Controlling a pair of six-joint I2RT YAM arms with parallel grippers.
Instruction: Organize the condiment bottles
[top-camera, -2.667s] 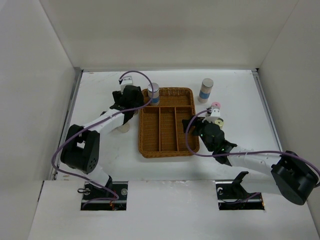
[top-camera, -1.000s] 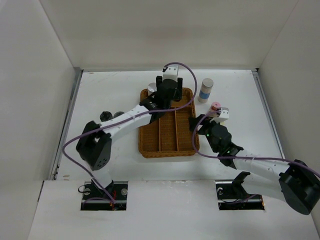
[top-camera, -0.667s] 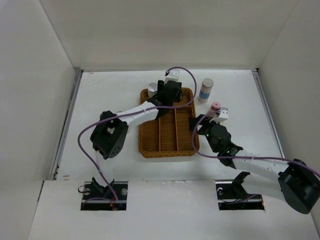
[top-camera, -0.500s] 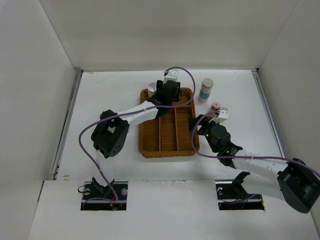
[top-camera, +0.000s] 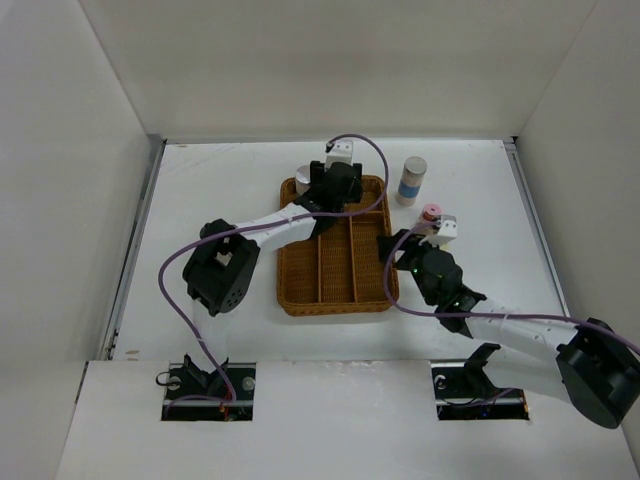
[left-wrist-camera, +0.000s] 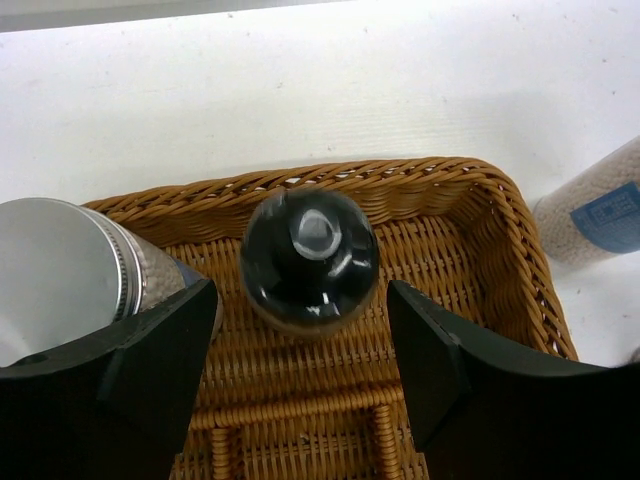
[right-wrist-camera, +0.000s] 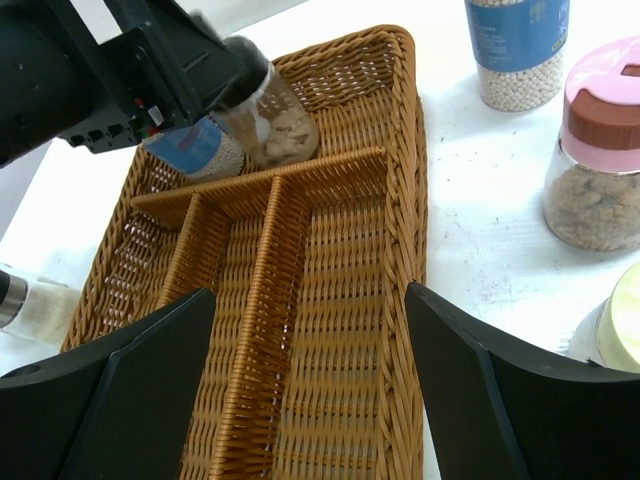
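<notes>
My left gripper (left-wrist-camera: 300, 335) straddles the black-topped shaker (left-wrist-camera: 310, 255), which stands upright in the far compartment of the wicker tray (left-wrist-camera: 470, 200). Its jaws are parted and grip nothing. A crooked lift could clip the shaker, or knock the silver-capped bottle (left-wrist-camera: 60, 270) just beside one finger. The right gripper (right-wrist-camera: 310, 390) hangs wide open and empty at the tray's right edge, near the pink-capped bottle (right-wrist-camera: 600, 150).

Black-capped shaker (left-wrist-camera: 310, 250), silver-capped bottle (left-wrist-camera: 60, 270) upright in far compartment of tray (left-wrist-camera: 400, 172), grey-capped bottle (top-camera: 411, 180), pink-capped jar (top-camera: 431, 213) beside it
</notes>
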